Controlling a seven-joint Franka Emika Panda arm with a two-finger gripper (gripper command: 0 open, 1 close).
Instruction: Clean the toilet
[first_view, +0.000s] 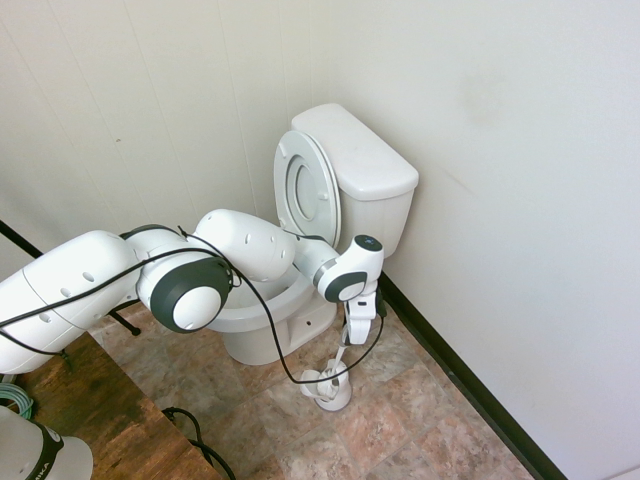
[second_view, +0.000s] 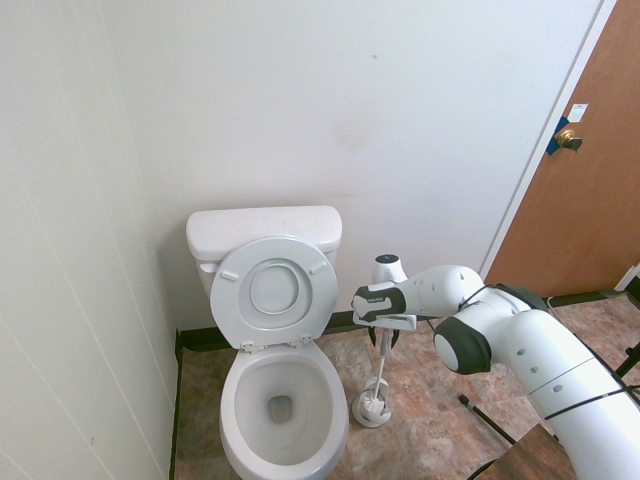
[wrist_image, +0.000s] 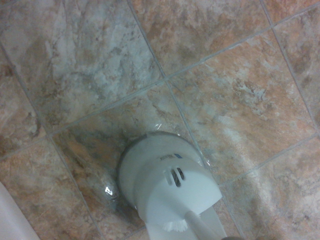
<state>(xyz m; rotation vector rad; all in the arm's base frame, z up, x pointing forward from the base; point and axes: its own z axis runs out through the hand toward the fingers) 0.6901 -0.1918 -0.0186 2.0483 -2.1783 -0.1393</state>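
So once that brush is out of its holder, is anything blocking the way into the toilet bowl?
Nothing visible does. The toilet has seat and lid raised against the tank, so the bowl is open. The brush holder stands on the floor beside it, with bare tile between. The gripper is at the brush handle.

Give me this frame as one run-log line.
phase: brush pickup | gripper: pointing down at toilet brush handle, grip unclear | brush: standing in holder on floor | toilet: lid and seat up

You've got one high camera behind the arm, facing the corner; another faces the toilet (second_view: 275, 330) head-on. Both share the brush holder (first_view: 328, 388). Your wrist camera looks straight down, close.
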